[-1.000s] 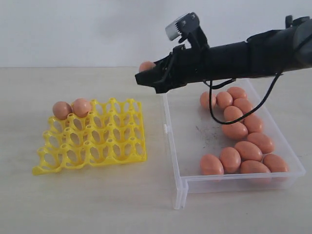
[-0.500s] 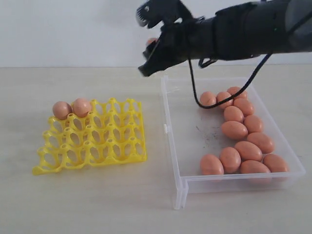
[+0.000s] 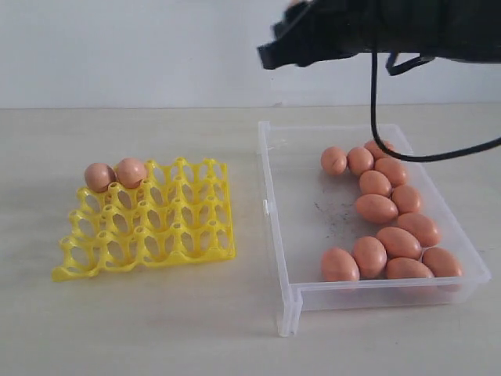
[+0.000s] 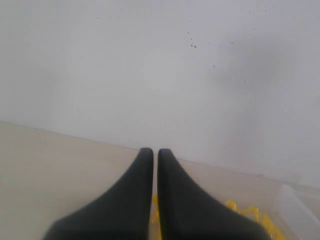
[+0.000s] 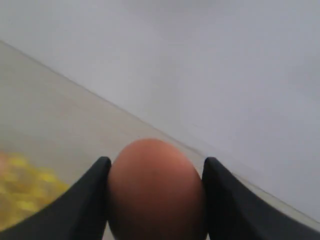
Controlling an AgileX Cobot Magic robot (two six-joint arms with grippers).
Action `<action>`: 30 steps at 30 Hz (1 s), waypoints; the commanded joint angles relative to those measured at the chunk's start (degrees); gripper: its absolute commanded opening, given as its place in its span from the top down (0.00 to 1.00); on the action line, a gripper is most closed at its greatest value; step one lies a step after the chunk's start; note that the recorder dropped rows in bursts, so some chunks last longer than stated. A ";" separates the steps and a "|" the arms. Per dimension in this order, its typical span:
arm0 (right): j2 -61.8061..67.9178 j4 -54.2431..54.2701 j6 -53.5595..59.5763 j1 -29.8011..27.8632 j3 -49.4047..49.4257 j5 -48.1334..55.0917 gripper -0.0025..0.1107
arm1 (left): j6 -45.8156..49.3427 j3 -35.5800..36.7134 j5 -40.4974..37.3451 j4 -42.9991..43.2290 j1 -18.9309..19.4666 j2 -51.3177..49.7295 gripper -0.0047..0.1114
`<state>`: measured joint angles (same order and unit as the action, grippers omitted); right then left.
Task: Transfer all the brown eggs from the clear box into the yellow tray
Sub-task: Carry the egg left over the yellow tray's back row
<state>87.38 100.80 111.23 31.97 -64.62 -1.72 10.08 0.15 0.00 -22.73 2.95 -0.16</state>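
right gripper (image 5: 156,167) | brown egg (image 5: 155,195) between its fingers (image 5: 85,200) (touching both sides)

Soft, even light keeps the exterior view bright, with only faint shadows under the yellow tray (image 3: 78,270) and clear box (image 3: 291,301), while the right arm (image 3: 407,27) reads as a near-black mass. Both wrist views are softer: the brown egg (image 5: 155,190) and the left gripper (image 4: 152,155) sit blurred close to the lens.

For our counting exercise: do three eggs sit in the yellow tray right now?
No, the yellow tray holds only two brown eggs, side by side at one corner.
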 commanded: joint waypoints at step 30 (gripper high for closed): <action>24.54 -130.12 -137.65 0.04 4.14 -63.15 0.98 | 0.52 -0.15 0.00 -0.19 -0.24 0.16 0.93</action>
<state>107.21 -21.64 -19.06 32.09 -57.14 -59.95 10.08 0.15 0.00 -22.73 2.95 -0.16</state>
